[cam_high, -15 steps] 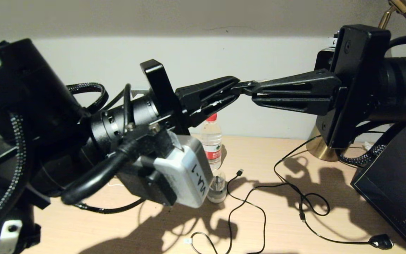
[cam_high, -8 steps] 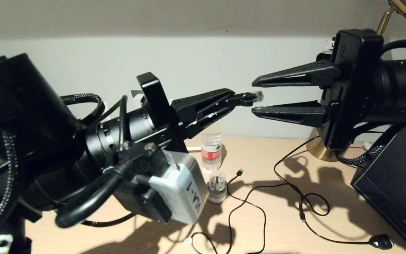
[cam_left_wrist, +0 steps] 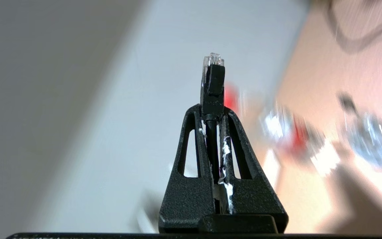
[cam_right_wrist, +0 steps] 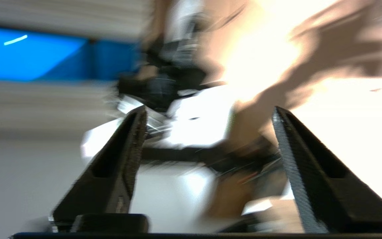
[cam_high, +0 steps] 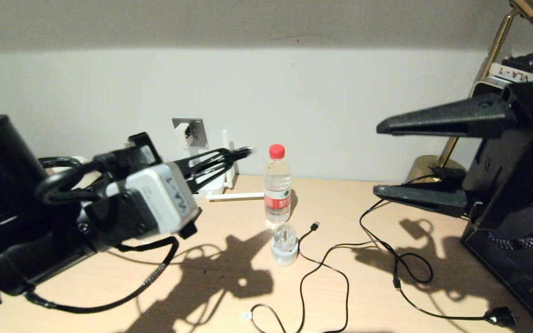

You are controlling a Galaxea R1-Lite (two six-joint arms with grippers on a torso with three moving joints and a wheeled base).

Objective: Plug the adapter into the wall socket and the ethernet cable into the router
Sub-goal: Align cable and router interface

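My left gripper [cam_high: 230, 156] is shut on the ethernet cable. Its black connector [cam_high: 244, 151] with the clear tip sticks out past the fingertips, in the air just in front of the router. The left wrist view shows the connector [cam_left_wrist: 212, 83] standing up from the closed left gripper [cam_left_wrist: 212, 112]. The white router [cam_high: 212, 187] sits at the wall, half hidden behind my fingers, with one antenna [cam_high: 236, 196] lying flat. The white adapter [cam_high: 182, 131] sits on the grey wall socket [cam_high: 196, 126]. My right gripper [cam_high: 376, 158] [cam_right_wrist: 209, 111] hangs open and empty at the right.
A water bottle [cam_high: 277, 185] with a red cap stands mid-table, with a round white-and-clear container [cam_high: 285, 244] in front of it. A black USB cable [cam_high: 314, 226] and a lamp cord with a round plug [cam_high: 500, 317] loop across the table. A brass lamp base [cam_high: 424, 175] and a black box [cam_high: 516, 249] stand at the right.
My right gripper let go of the connector tip, opened and drew back to the right. My left gripper carried the connector down and left, over to the router.
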